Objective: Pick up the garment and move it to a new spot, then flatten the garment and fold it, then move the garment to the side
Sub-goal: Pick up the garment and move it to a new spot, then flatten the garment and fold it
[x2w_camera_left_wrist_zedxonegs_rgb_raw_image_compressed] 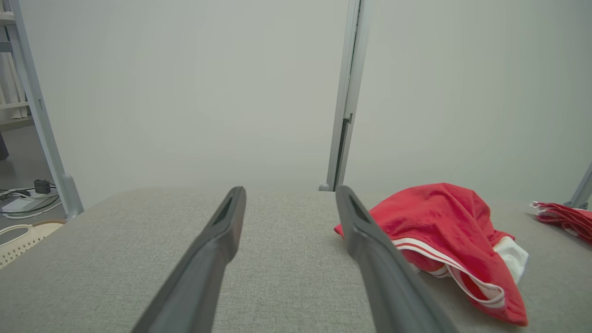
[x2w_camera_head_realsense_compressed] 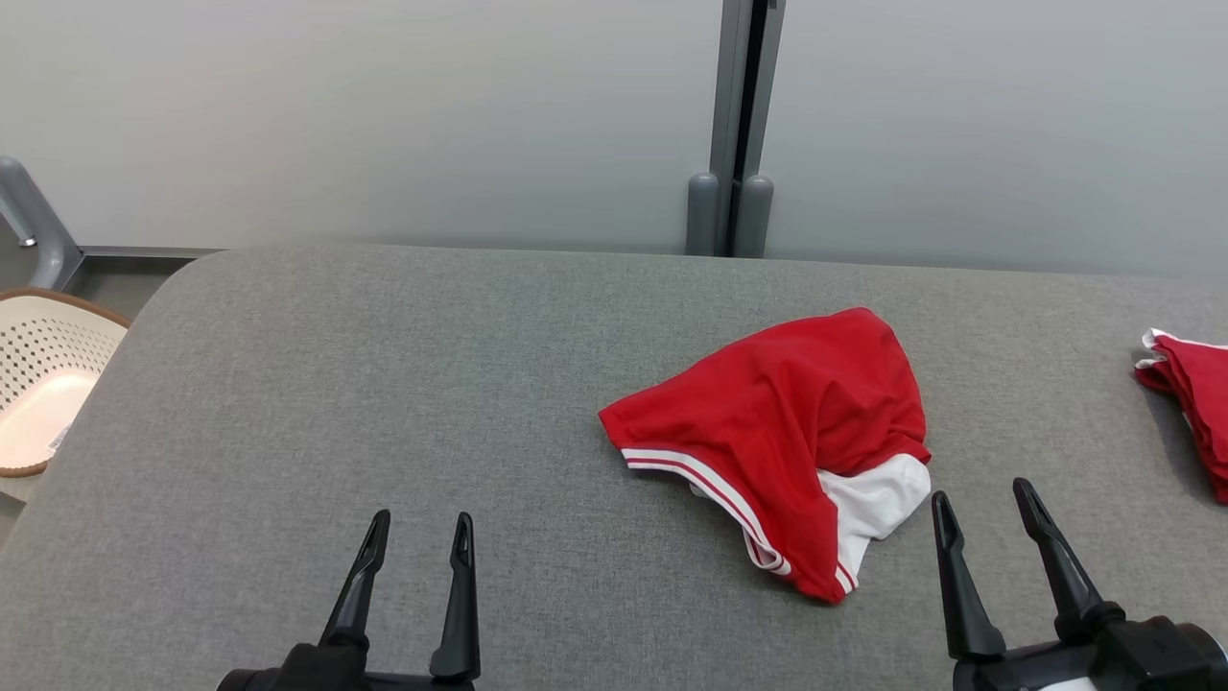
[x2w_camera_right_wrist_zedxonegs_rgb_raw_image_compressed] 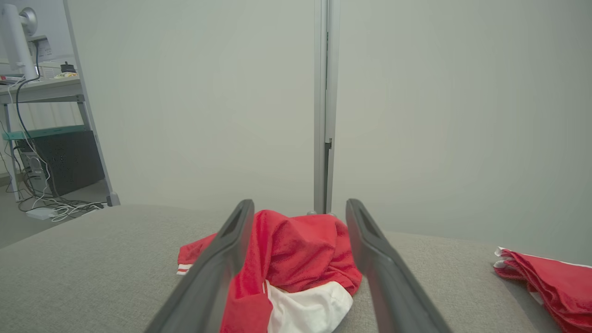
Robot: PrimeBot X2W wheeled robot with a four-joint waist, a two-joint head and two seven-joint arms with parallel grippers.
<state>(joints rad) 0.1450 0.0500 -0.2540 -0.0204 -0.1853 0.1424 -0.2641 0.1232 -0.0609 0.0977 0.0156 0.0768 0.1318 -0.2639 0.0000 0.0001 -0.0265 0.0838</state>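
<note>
**Crumpled red fabric garment with white trim (x2w_camera_head_realsense_compressed: 782, 422) lies on grey upholstered counter (x2w_camera_head_realsense_compressed: 384, 384)**

It sits right of centre, its near white edge just beside the right claw (x2w_camera_head_realsense_compressed: 982, 492). The left claw (x2w_camera_head_realsense_compressed: 423, 519) hovers well apart from it. Both claws are released, fingers spread, holding nothing.

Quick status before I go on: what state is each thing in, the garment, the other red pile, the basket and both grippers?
Garment: crumpled in a heap on the table, white part showing, not held.
Red pile: layered, at the table's right edge, apart from the garment.
Basket: upright, off the table's left end.
Left gripper: open, holding nothing.
Right gripper: open, holding nothing, close to the garment's white part.
</note>
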